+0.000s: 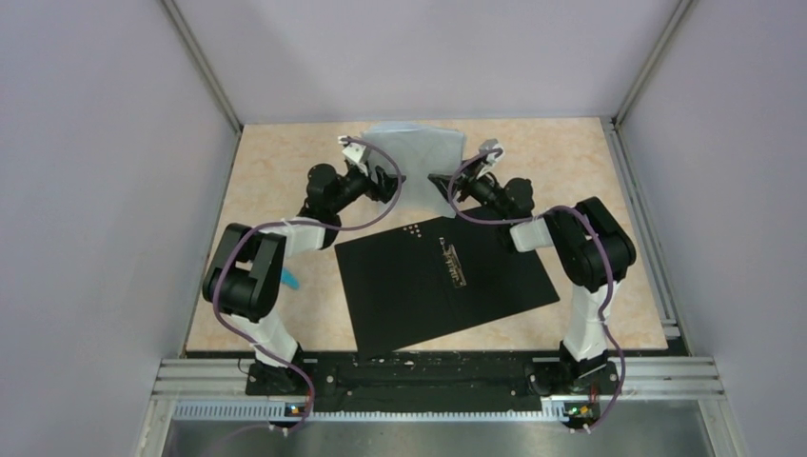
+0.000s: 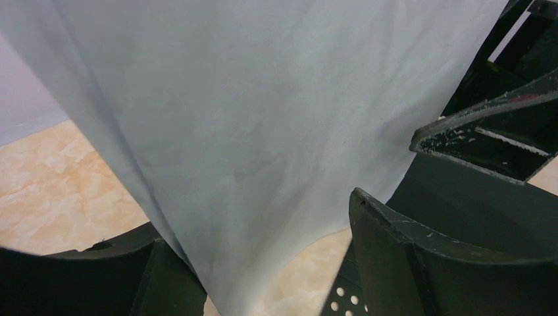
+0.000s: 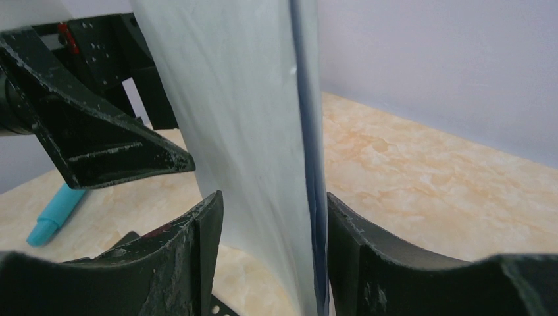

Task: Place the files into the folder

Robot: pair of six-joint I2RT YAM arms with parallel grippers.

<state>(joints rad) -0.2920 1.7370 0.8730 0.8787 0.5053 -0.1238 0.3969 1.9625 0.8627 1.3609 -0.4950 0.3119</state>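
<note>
Files [image 1: 419, 152], showing no readable print, hang gripped by left pincer [image 1: 379, 179] and right pincer [image 1: 447, 190].

The top view looks down from behind the arms' bases onto the folder [image 1: 442, 276]; both wrist cameras sit seemingly very near the raised files [image 2: 263, 131].

On my beige marbled table [image 1: 609, 181] a small turquoise pen [image 1: 289, 279] lies near the left side; from my right wrist it shows at the lower left, flat on the surface. Plain lilac-grey walls [image 1: 95, 190] stand around the table, with metal rails [image 1: 438, 373] along the near edge
</note>
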